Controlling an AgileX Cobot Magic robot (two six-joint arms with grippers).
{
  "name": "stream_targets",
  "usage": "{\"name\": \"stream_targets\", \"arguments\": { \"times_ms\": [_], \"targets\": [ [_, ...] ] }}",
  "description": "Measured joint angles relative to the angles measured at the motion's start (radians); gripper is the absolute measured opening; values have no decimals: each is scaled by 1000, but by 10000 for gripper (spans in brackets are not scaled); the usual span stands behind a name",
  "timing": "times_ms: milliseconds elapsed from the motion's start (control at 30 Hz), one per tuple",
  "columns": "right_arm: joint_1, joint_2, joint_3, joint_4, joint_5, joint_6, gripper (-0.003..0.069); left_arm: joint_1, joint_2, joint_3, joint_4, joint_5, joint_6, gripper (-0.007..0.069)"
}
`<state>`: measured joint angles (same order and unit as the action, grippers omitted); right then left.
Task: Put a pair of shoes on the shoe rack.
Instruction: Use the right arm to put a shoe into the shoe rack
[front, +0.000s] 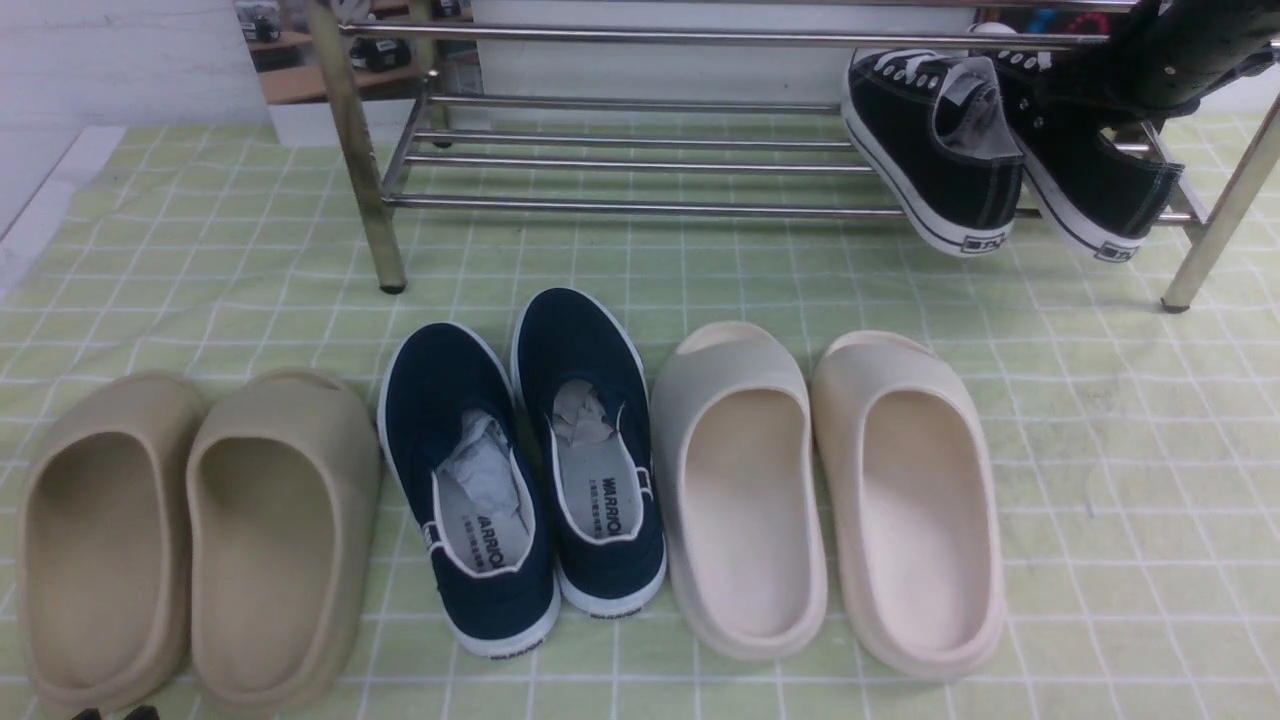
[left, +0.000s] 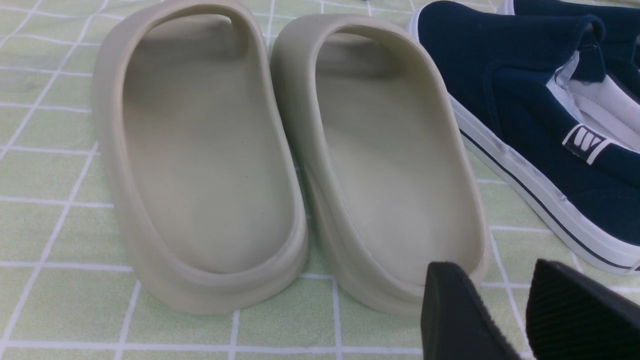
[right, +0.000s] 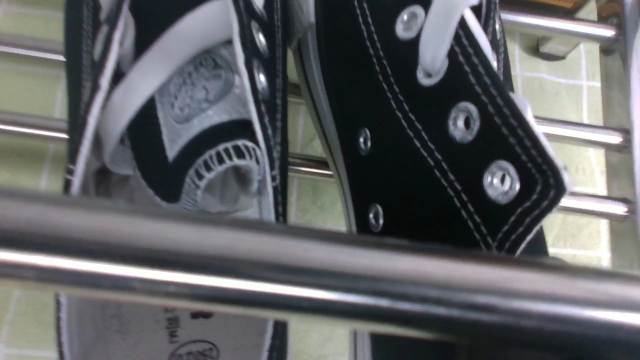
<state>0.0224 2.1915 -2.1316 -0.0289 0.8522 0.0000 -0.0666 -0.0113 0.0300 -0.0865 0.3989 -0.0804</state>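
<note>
— Where is the pair of shoes (front: 960, 190) now?
— On the lower shelf of the shoe rack (front: 640, 207), at its right end. They are black canvas with white rubber soles and metal eyelets. The heels hang tilted over the front steel tube.
— And your jaws?
— My left jaws are spread and hold nothing. Their ribbed black pads (left: 580, 315) are near a smooth beige foam slide (left: 390, 165). My right jaws are hidden, so I cannot tell.

Pale screws (front: 1166, 72) are dotting the right arm's matte black housing (front: 1180, 50), and fine ribbing is lining the left gripper's black fingers (left: 575, 310).
</note>
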Motion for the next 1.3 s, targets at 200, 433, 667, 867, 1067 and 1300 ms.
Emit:
{"name": "stream_targets", "arguments": {
  "times_ms": [200, 433, 667, 867, 1067, 1300],
  "targets": [
    [-1, -15, -12, 66, 137, -9, 335, 0, 0, 0, 0, 0, 0, 238],
    [-1, -101, -19, 77, 259, -12, 570, 0, 0, 0, 0, 0, 0, 238],
    [-1, -126, 16, 46, 302, -36, 570, 0, 0, 0, 0, 0, 0, 238],
    [-1, -125, 137, -6, 198, -84, 527, 0, 0, 0, 0, 0, 0, 238],
    [1, -109, 192, -82, 88, -89, 396, 0, 0, 0, 0, 0, 0, 238],
    [3, -102, 192, -32, 74, -74, 155, 0, 0, 0, 0, 0, 0, 238]
  ]
}}
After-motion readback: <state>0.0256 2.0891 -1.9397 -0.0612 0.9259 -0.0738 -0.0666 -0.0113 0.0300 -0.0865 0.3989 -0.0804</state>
